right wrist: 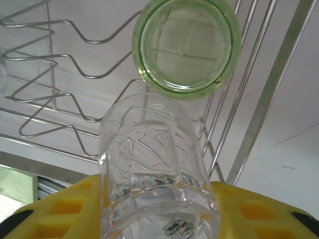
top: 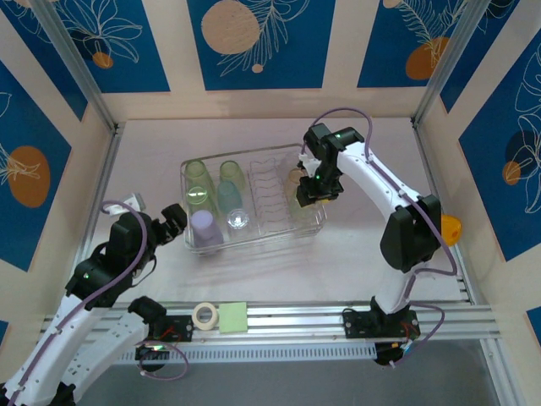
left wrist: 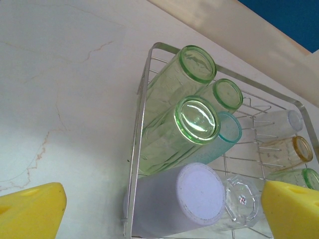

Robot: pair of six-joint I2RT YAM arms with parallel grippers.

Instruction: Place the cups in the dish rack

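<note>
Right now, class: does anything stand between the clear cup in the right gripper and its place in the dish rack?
Nothing visible does. The clear cup in the right gripper is over bare wire of the dish rack. A green cup stands close beside that spot, not on it.

Coloured cups [left wrist: 198, 118] stand in the dish rack [left wrist: 134, 164].

A white tape roll [top: 204, 315] lies on the ribbed aluminium rail [top: 296, 321], nearer the bases than the left jaws and slightly to their right. A pale green square pad [top: 232, 317] sits just beside the roll. An orange dome-shaped piece [top: 452, 229] rests well to the right of the right jaws. The pale veined tabletop [left wrist: 60, 74] spreads under the left jaws. Cream walls with blue leaf-print panels [top: 258, 42] stand beyond both.
</note>
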